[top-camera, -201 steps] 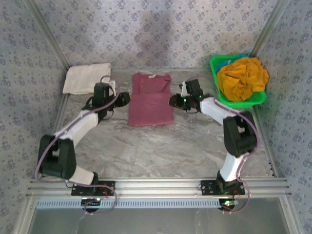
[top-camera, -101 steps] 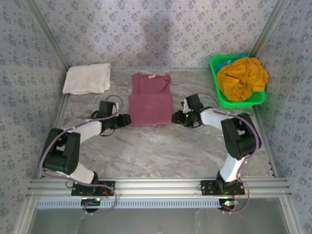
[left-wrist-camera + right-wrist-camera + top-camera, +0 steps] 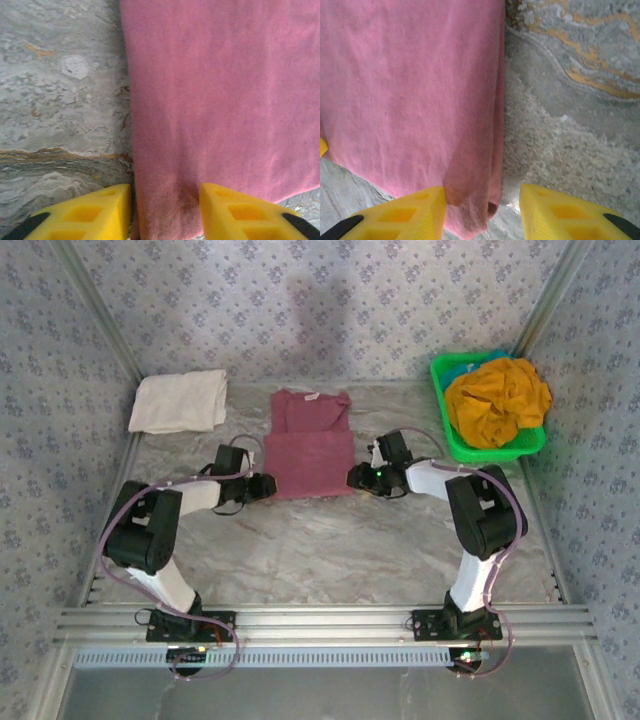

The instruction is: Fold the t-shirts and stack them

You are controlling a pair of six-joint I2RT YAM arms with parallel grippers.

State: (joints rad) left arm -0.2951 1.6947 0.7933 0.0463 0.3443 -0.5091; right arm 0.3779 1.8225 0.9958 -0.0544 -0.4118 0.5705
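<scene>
Maroon t-shirt (image 3: 310,445) flat on marbled table (image 3: 330,540). Left gripper (image 3: 165,202) and right gripper (image 3: 482,202), fingers spread, straddle its near hem corners. Collar label (image 3: 309,395) too small to read.

The grey marble-patterned surface (image 3: 330,540), veined with tan, carries three things. A maroon t-shirt (image 3: 310,445) lies flat in the middle of the far half, collar toward the back wall, its near corners resting straight on the stone pattern. A folded cream-white t-shirt (image 3: 180,400) rests at the far left corner, well apart from it. A green plastic basket (image 3: 492,453) stands at the far right corner.
</scene>
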